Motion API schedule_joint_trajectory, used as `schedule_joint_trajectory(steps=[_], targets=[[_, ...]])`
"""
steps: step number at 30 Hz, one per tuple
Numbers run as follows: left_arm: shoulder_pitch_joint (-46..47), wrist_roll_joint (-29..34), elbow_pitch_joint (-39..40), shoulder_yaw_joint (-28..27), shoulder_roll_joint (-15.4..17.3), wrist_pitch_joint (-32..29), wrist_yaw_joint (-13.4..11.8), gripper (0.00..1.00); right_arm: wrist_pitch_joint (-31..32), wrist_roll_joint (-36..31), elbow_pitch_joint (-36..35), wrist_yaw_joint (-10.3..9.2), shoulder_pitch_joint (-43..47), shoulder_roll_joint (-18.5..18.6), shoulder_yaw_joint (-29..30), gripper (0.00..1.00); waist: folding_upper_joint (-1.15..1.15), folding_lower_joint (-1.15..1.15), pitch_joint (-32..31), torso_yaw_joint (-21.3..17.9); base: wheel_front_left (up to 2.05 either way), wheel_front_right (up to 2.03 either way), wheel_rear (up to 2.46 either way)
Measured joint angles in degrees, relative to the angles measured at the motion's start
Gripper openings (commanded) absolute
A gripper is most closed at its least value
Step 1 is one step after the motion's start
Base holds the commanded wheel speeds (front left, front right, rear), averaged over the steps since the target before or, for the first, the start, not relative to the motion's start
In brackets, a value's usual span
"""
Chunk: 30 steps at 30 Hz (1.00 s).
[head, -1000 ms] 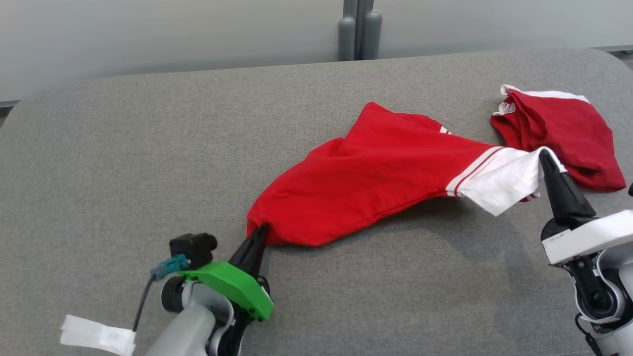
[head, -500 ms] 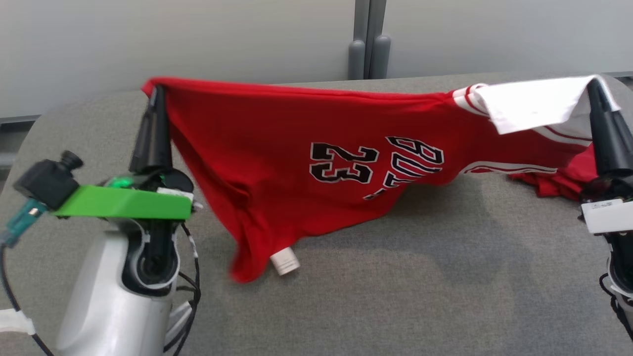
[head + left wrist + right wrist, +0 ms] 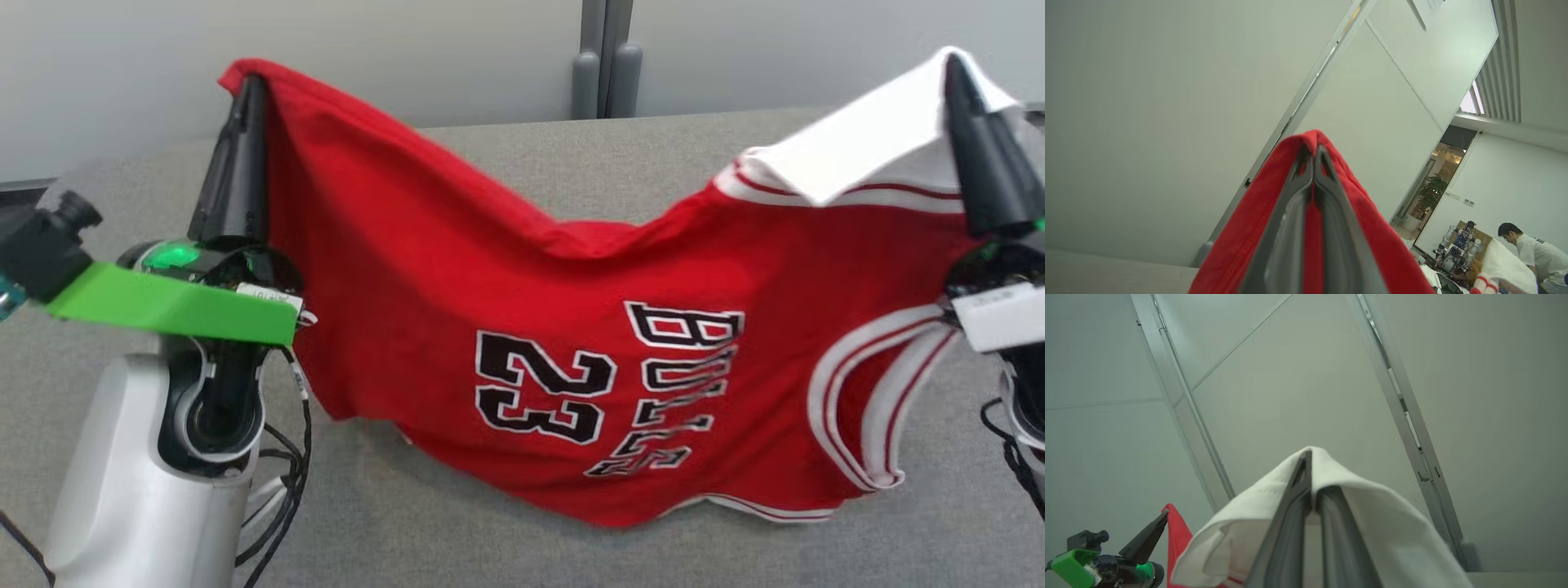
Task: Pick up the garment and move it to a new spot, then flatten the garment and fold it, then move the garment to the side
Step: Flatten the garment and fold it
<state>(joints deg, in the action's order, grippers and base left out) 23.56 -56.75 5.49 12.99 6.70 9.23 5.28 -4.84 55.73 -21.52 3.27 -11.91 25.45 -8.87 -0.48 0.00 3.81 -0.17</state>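
Two garment (image 3: 563, 327) corners sit clamped in left gripper (image 3: 249, 83) and right gripper (image 3: 952, 67) (grey table (image 3: 506, 155) beneath).

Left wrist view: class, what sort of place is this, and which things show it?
Probably an office-style robotics lab: plain partition walls, a person beside robot hardware, and a potted plant by the doorway.

A second ago the jersey (image 3: 571, 343) lay bunched on the tabletop (image 3: 457, 539). The left gripper (image 3: 250, 82) was low at its near-left corner and the right gripper (image 3: 952, 65) was at the white trim. Both grippers have since risen, clamped on those same spots, and the jersey now hangs spread between them. Its top edge, taut half a second ago, sags in the middle, and the whole 23 and lettering now face the camera.
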Motion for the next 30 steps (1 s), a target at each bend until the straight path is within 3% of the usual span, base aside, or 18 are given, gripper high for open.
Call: schedule_joint_trajectory(steps=[3,7,10,13,17,20,25,28,30], targets=[[1.6,-1.6,-6.0,0.1,0.6,-4.9,-3.0,0.00,5.2,-0.1,5.6,-1.64,-6.2,-0.2,-5.0,0.00,0.00,0.00,1.6,-0.2,0.00,0.00,0.00],[10.7,1.7,-11.4,-3.9,5.5,-6.7,-6.8,0.00,6.9,-7.0,12.5,-4.30,-23.7,-1.4,-6.1,0.00,0.00,0.00,3.8,-0.8,0.00,0.00,0.00],[23.3,1.7,-8.9,-7.5,6.3,-5.6,-6.8,0.00,2.4,-6.8,10.4,-5.80,-37.8,-7.2,-2.1,0.00,0.00,0.00,4.9,-1.7,0.00,0.00,0.00],[30.7,1.2,-6.9,-8.7,6.3,-4.9,-5.4,0.00,0.2,-7.5,10.2,-5.01,-42.8,-7.6,-2.1,0.00,0.00,0.00,5.3,-2.8,0.00,0.00,0.00],[27.3,0.0,-7.9,-6.9,6.6,-7.0,-4.2,0.00,1.4,-7.5,13.3,-3.78,-37.0,-7.3,-6.4,0.00,0.00,0.00,5.3,-3.7,0.00,0.00,0.00],[18.2,-0.7,-9.5,-5.0,6.8,-8.5,-3.7,0.00,3.8,-7.3,16.6,-2.80,-28.0,-7.0,-10.6,0.00,0.00,0.00,5.7,-4.1,0.00,0.00,0.00],[-0.5,-3.1,-16.6,-3.1,3.1,-8.0,-3.8,0.00,5.0,-6.3,24.6,-2.67,-11.8,-8.1,-16.1,0.00,0.00,0.00,7.4,-4.4,0.00,0.00,0.00],[-7.0,-2.7,-21.3,-1.3,2.3,-6.4,-3.5,0.00,4.0,-6.3,28.7,-2.69,-5.8,-9.3,-17.2,0.00,0.00,0.00,8.5,-4.3,0.00,0.00,0.00],[-9.2,-2.1,-24.5,0.2,1.1,-4.8,-1.6,0.00,2.0,-5.9,31.2,-2.25,-2.3,-10.2,-17.1,0.00,0.00,0.00,9.1,-3.8,0.00,0.00,0.00]])
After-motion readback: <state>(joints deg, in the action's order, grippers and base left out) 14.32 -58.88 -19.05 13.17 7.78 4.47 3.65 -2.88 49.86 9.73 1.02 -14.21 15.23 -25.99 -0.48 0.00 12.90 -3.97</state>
